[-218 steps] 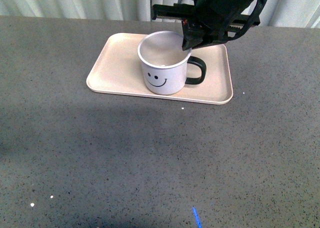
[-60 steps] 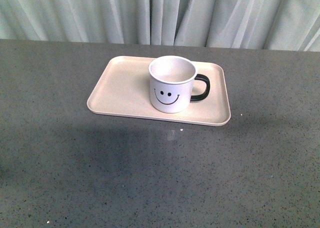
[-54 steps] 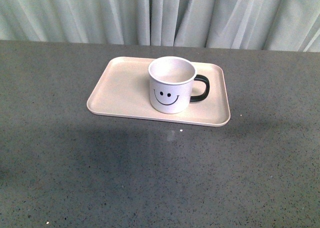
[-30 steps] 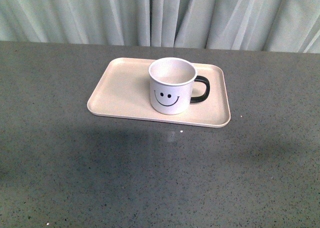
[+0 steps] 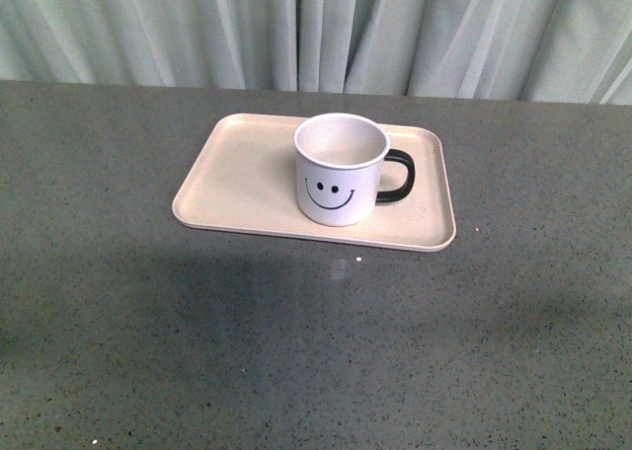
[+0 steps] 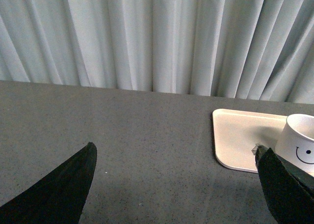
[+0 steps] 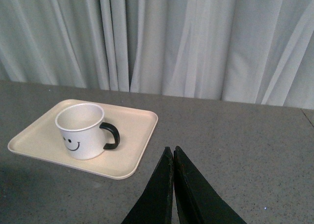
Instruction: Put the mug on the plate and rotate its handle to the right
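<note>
The white mug (image 5: 340,170) with a black smiley face stands upright on the pale pink-beige plate (image 5: 237,174), right of its middle. Its black handle (image 5: 397,177) points to the right. No arm shows in the front view. In the left wrist view my left gripper (image 6: 176,153) is open and empty over bare table, with the plate (image 6: 240,135) and the mug (image 6: 299,143) beyond one fingertip. In the right wrist view my right gripper (image 7: 172,151) is shut and empty, clear of the mug (image 7: 81,130), its handle (image 7: 111,135) and the plate (image 7: 132,135).
The plate lies on a grey speckled table (image 5: 316,351). Pale curtains (image 5: 316,26) hang along the table's far edge. The table's far right corner edge shows in the right wrist view (image 7: 306,116).
The arm that stood over the mug 3.6 s ago has left the front view, and the view itself has shifted a little. Over the last second nothing has visibly changed.
</note>
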Controlling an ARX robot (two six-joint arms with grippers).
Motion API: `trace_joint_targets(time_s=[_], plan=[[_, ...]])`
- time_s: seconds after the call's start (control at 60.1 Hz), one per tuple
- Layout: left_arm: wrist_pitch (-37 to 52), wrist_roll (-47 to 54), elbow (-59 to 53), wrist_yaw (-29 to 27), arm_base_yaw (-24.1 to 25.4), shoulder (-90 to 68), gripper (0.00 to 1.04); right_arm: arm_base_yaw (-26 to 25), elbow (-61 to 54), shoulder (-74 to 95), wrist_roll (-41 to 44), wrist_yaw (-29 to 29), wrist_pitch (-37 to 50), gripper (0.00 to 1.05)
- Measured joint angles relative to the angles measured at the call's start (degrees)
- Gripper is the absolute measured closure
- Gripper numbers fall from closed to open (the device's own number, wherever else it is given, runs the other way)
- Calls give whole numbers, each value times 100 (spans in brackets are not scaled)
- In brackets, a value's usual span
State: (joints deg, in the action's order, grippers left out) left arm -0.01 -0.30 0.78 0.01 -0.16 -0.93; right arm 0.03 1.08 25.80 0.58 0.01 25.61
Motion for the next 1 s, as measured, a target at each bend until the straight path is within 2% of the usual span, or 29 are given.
trace_joint_targets(time_s=[0.781, 0.881, 0.998], plan=[[0, 2, 0, 0, 0, 0, 9, 0, 0, -1576, 0, 0, -1550, 103], [0, 2, 0, -2, 0, 0, 9, 0, 0, -2306, 0, 7, -2457, 103], [0, 2, 0, 0, 0, 0, 9, 0, 0, -2540, 0, 2, -2542, 103]])
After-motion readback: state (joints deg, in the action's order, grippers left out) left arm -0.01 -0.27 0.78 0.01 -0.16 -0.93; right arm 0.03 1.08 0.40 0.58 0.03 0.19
